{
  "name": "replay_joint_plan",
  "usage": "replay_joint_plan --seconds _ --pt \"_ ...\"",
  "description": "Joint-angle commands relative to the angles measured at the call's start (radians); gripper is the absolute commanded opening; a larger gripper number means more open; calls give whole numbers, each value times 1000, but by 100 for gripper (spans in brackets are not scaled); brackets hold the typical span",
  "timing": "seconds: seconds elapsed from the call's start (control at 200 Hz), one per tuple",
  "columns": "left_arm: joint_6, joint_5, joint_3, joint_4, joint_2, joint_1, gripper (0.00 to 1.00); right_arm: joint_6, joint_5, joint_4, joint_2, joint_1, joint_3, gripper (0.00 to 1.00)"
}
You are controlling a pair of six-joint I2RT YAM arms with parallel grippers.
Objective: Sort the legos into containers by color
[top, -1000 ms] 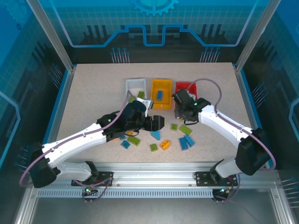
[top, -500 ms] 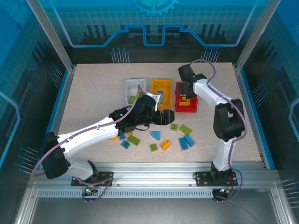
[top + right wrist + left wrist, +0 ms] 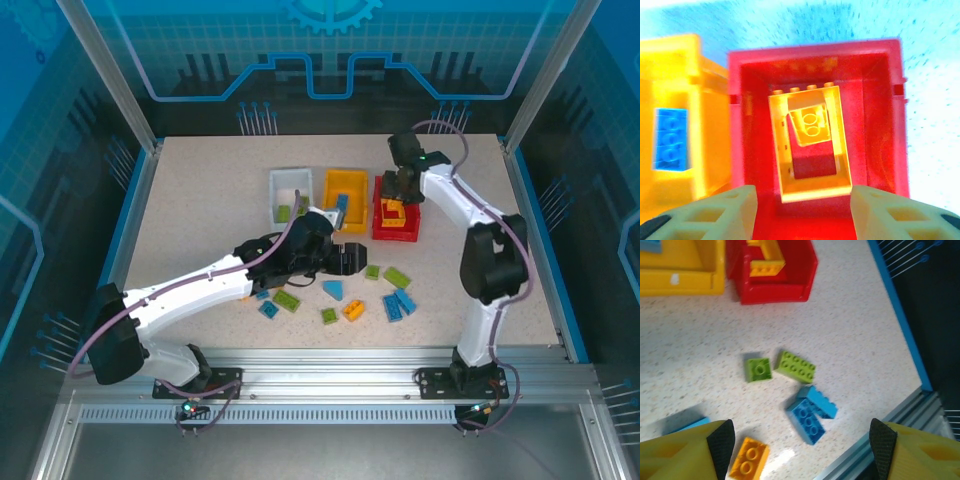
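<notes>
Over the red bin (image 3: 875,125), the right hand (image 3: 802,202) is seen spread with nothing between its fingers; orange-yellow bricks (image 3: 810,135) are lodged in the bin below. Nearer on the counter (image 3: 850,330), the left hand (image 3: 801,440) is held wide and empty above loose legos (image 3: 796,366); the two touching blue bricks (image 3: 811,412) could be caught together, or an orange brick (image 3: 749,458) knocked aside by a finger.

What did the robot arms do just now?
The right gripper swung from the loose bricks up over the red bin and opened; orange-yellow pieces lie inside. The left gripper, open, edged right. Bins and loose bricks stayed put.
</notes>
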Motion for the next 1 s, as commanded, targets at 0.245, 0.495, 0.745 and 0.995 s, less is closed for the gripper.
replay_joint_plan --seconds 0.245,0.495,0.745,0.995 --pt "-139 -125 -3 -313 21 -8 79 -71 -26 128 -535 168 -346 61" --pt "-227 -96 95 -382 235 -31 84 -16 -295 312 -910 315 -802 74" --pt "-160 -97 254 -478 456 -26 89 102 -283 247 -1175 385 -965 77" --pt "-129 -105 294 -508 559 -13 85 125 -282 197 -1225 386 -943 77"
